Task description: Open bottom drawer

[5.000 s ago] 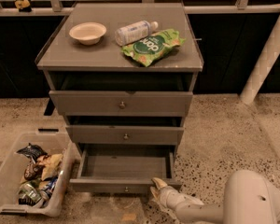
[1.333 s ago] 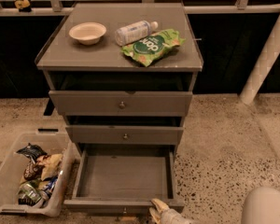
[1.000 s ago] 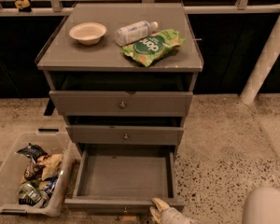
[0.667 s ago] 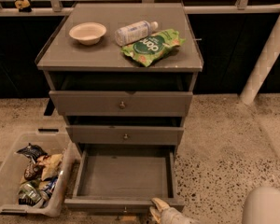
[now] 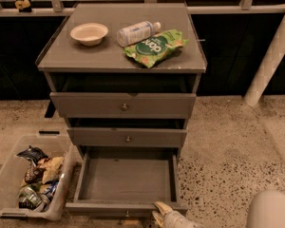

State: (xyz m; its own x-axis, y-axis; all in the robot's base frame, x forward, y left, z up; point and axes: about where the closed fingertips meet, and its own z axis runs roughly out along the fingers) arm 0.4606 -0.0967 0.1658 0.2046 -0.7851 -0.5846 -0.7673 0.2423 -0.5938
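So the bottom drawer (image 5: 126,179) is out pretty far. Its plain grey inside is in full view and the front panel sits almost at the lower edge of the shot. The little round knob (image 5: 127,213) is in the middle of that panel.

Above it, the middle drawer (image 5: 127,137) sticks out only a bit and the top drawer (image 5: 123,106) a bit too, with dark gaps over each one.

Room around it:
- The left side is tight. A clear plastic bin (image 5: 9,175) full of snack packs (image 5: 38,172) sits on the floor, with its right rim just beside the drawer's left wall. I can't tell if they touch.
- The right side is open speckled floor (image 5: 228,146) all the way over to a white post (image 5: 270,56) leaning up near the back.

On the cabinet top (image 5: 76,58) there's a bowl (image 5: 89,33), a bottle (image 5: 137,32) lying on its side, and a green chip bag (image 5: 154,46) right against the bottle. The bag is near the front edge but not hanging over it.

The gripper (image 5: 156,211) is down low at the drawer's front panel, right of the knob and not on it. Its two pale fingers (image 5: 162,207) point left and look spread apart, with nothing pinched between them. The upper one is right at the panel's top edge.

The arm (image 5: 180,221) comes in low from the bottom right, slanting down toward the floor. A rounded white part of the robot (image 5: 270,208) fills that corner.
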